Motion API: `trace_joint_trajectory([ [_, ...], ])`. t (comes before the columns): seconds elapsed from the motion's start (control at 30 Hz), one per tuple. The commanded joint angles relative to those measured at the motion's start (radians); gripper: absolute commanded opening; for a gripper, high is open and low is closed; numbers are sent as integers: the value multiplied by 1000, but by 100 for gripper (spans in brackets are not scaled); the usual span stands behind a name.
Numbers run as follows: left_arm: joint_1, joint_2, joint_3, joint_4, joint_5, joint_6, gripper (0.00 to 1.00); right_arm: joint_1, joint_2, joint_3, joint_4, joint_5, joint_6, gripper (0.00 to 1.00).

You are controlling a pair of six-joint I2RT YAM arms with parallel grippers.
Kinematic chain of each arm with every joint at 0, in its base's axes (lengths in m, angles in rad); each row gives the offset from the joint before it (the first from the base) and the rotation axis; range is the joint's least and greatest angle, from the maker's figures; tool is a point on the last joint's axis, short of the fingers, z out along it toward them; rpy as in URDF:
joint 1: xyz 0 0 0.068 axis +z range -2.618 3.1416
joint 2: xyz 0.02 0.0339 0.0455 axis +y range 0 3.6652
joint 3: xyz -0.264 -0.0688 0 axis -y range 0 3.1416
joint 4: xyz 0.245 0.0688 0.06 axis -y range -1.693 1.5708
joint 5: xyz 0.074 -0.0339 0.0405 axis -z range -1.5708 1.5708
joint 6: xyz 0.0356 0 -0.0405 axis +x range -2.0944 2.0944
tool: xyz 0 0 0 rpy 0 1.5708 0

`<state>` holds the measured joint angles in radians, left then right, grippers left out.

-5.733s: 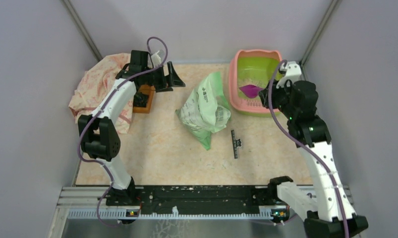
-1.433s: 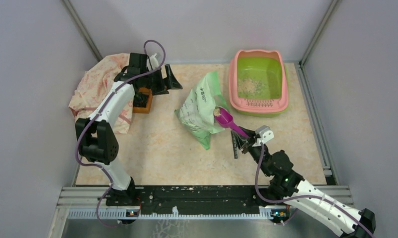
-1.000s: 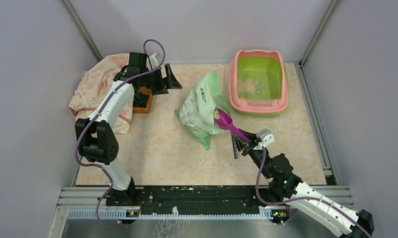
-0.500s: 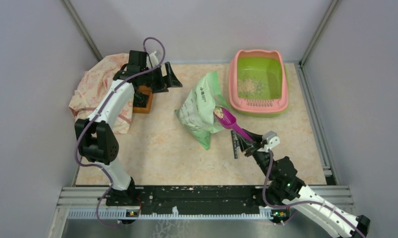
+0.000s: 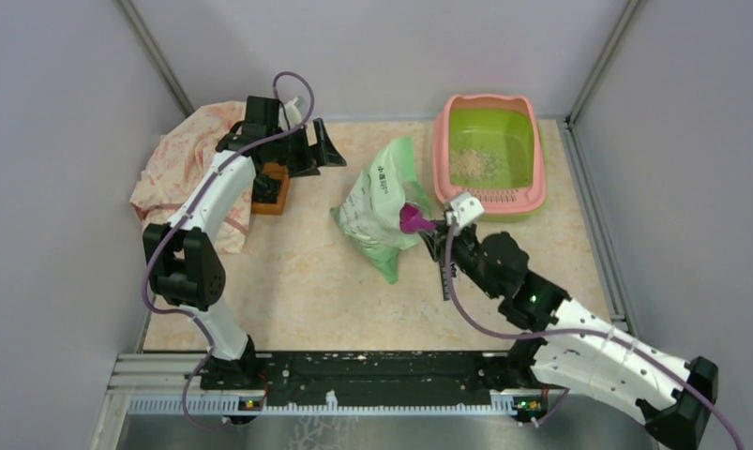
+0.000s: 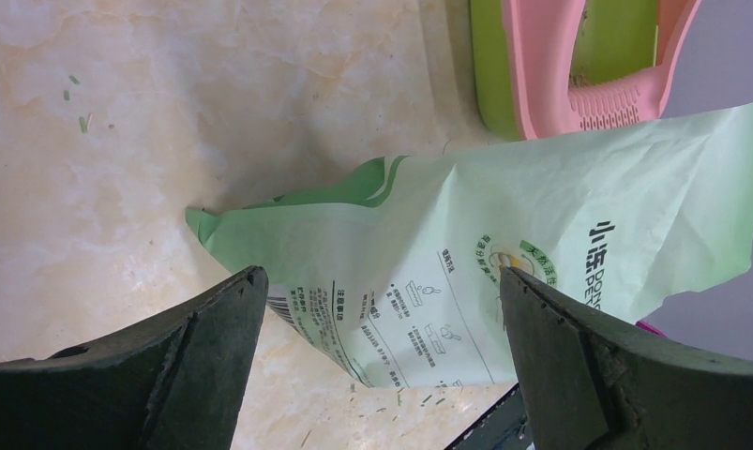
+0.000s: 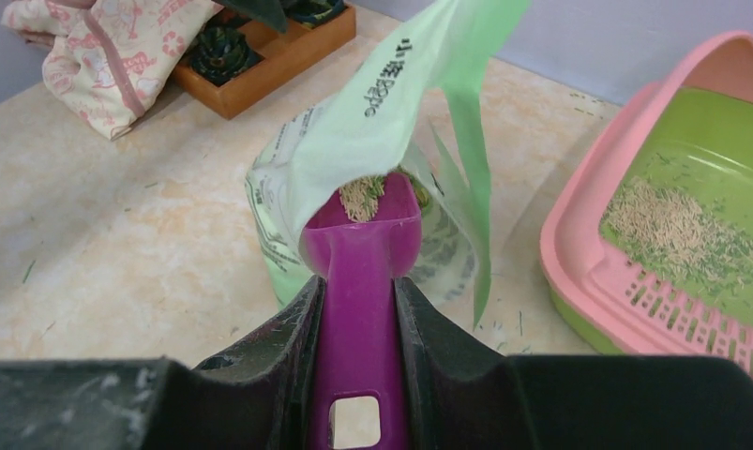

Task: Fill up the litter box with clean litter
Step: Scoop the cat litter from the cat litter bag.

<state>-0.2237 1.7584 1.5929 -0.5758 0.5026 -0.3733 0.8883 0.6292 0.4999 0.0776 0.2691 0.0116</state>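
The litter box (image 5: 494,198) stands at the back right, its pink rim (image 7: 579,248) around a green basin. A thin patch of clean litter (image 5: 474,164) lies in the basin (image 7: 672,225). My right gripper (image 5: 438,234) is shut on the handle of a purple scoop (image 7: 358,281). The scoop's head (image 5: 412,218) sits in the mouth of the light green bag (image 5: 384,202) with some clean litter (image 7: 361,197) in it. My left gripper (image 5: 318,150) hangs open at the back left, and the bag (image 6: 504,272) shows between its fingers from a distance.
A small wooden tray (image 5: 274,187) with dark items rests beside a patterned cloth (image 5: 189,159) under the left arm. A black strip (image 5: 444,277) lies on the table beneath my right wrist. Grey walls close in the left, back and right sides.
My right arm has swung toward me and left, carrying the scoop from above the litter box into the bag's mouth. The left arm has hardly moved.
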Motion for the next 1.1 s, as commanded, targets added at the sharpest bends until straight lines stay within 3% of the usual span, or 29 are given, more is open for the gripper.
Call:
trace_joint_trajectory([
  [0.0, -6, 7, 23, 17, 22, -1, 99, 1, 186, 315, -259, -68, 15, 0],
  [0.27, -6, 3, 18, 25, 44, 2, 99, -217, 524, 781, -749, -367, 44, 0],
  [0.43, -6, -5, 6, 29, 49, 9, 99, -271, 669, 958, -928, -451, 18, 0],
  [1.07, -3, 6, -102, 71, 16, 12, 99, -254, 967, 1061, -889, -544, -1, 0],
])
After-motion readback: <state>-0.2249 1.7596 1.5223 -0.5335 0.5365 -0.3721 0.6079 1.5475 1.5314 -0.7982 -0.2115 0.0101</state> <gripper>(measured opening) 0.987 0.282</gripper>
